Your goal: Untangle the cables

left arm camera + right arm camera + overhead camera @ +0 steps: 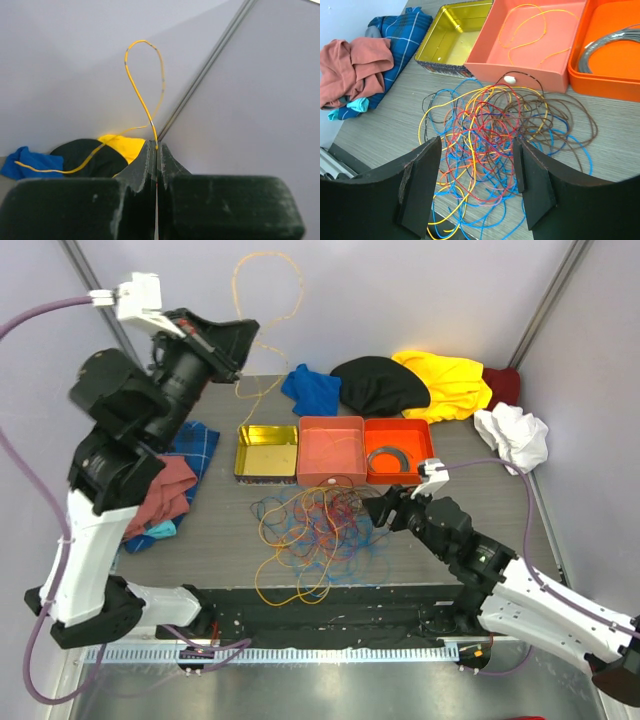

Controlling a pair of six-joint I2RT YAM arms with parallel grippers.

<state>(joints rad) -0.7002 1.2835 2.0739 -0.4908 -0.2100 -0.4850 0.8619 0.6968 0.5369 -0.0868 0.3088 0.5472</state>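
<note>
The cables (320,525) lie in a messy tangle of blue, red, orange, yellow and brown loops at the table's near middle, and they fill the right wrist view (495,130). My right gripper (377,510) hovers over the tangle's right side, open (477,147), with nothing between its fingers. My left gripper (237,362) is raised high at the back left, shut on a single yellow cable (265,290). That yellow cable (142,100) loops up above the closed fingertips, and its other end trails down toward the table.
Behind the tangle stand a yellow tin (267,452), a salmon tray (331,450) holding a loose orange cable (530,30), and an orange tray (400,477) with a grey coiled ring (386,457). Cloths lie heaped along the back (400,380) and the left edge (175,480).
</note>
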